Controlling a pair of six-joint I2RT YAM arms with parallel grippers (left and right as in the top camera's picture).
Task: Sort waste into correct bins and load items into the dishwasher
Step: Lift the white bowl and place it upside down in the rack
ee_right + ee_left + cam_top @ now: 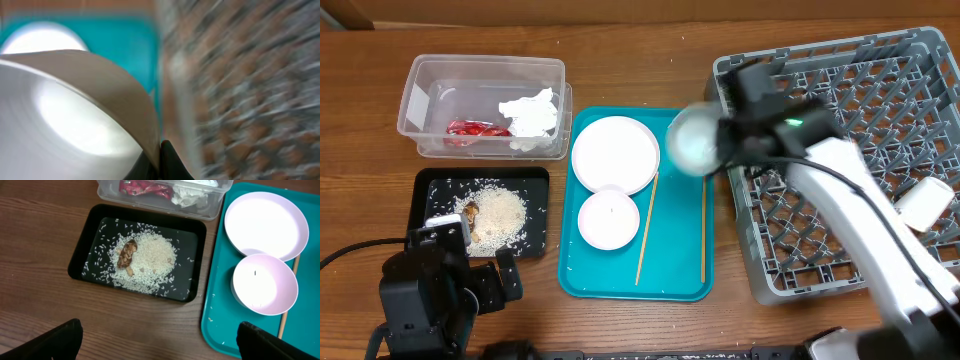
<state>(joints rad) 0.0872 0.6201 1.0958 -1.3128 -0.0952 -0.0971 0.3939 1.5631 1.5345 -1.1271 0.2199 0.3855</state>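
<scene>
My right gripper (728,132) is shut on the rim of a white bowl (692,140), held in the air between the teal tray's far right corner and the left wall of the grey dishwasher rack (880,70). The right wrist view is blurred; its fingers (167,162) pinch the bowl's (75,115) edge. A white plate (615,152), a smaller bowl (609,218) and two chopsticks (647,228) lie on the teal tray (680,275). My left gripper (160,340) stands open over bare table near the black tray (80,255) of rice (155,255) and a brown scrap (127,255).
The clear tub (430,90) at the back left holds the red wrapper (475,128) and the white napkin (532,115). A white cup (923,205) lies in the rack's right side. A few rice grains dot the teal tray's near corner.
</scene>
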